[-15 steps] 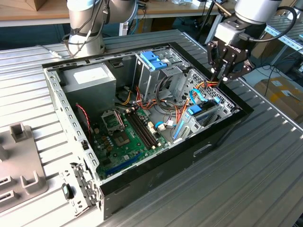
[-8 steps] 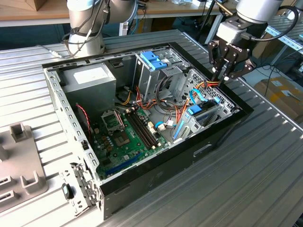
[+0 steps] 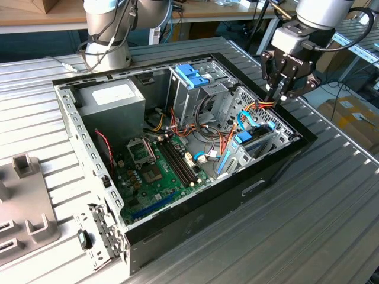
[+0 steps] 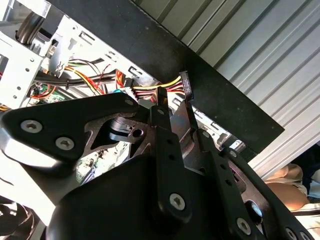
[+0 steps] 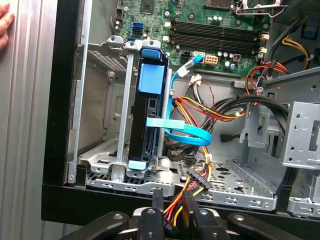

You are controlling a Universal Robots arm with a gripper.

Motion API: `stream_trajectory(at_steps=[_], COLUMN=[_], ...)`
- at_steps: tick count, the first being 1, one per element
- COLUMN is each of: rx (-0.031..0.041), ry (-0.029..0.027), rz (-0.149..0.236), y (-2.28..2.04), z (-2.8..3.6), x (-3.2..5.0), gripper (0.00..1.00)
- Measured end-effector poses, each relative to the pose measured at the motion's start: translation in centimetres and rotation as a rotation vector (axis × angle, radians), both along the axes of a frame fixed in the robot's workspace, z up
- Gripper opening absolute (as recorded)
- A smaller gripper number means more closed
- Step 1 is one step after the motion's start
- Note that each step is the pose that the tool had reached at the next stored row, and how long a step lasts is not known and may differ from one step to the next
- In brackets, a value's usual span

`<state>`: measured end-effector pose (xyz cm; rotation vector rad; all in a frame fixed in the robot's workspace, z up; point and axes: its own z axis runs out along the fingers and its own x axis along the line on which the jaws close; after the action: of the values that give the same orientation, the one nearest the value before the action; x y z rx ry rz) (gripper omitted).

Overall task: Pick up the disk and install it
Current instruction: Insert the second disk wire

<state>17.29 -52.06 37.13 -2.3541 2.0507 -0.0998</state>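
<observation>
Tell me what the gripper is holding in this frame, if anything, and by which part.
The gripper appears to hold nothing; its fingers are part open at a power cable's yellow, red and black wires, just behind the black connector.

Exterior view high; wrist views close behind claw [image 5: 173, 195], sharing cable bundle [image 4: 155, 90].

We hold our arm [image 3: 323, 12] above the computer case [image 3: 177, 222], at its rim, with the gripper [image 3: 279, 94] pointing down and its fingers part open at a wire bundle [image 5: 199, 179].
</observation>
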Motion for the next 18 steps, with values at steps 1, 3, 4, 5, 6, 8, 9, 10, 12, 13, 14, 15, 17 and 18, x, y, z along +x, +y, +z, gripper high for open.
stream_trajectory(at_steps=[1,3,4,5,6,8,9,10,12,13,14,15,17,18], rx=[0.0001,0.0004,0.0005,0.0006,0.0007,0.0008,0.0007,0.0007,0.0007,0.0007,0.0007,0.0007,0.0007,0.0008], ry=[0.0000,0.0000,0.0000,0.0000,0.0000,0.0000,0.0000,0.0000,0.0000,0.0001,0.0000,0.0000,0.0000,0.0000], rz=[0.002,0.012,0.017,0.024,0.030,0.042,0.048,0.055,0.076,0.080,0.081,0.082,0.082,0.082], y=[0.00,0.00,0.00,0.00,0.00,0.00,0.00,0.00,0.00,0.00,0.00,0.00,0.00,0.00], z=[0.00,0.00,0.00,0.00,0.00,0.00,0.00,0.00,0.00,0.00,0.00,0.00,0.00,0.01], x=[0.01,0.03,0.04,0.06,0.08,0.11,0.12,0.14,0.16,0.16,0.16,0.16,0.17,0.17], gripper=[0.29,0.29,0.29,0.29,0.29,0.29,0.29,0.29,0.29,0.29,0.29,0.29,0.29,0.29])
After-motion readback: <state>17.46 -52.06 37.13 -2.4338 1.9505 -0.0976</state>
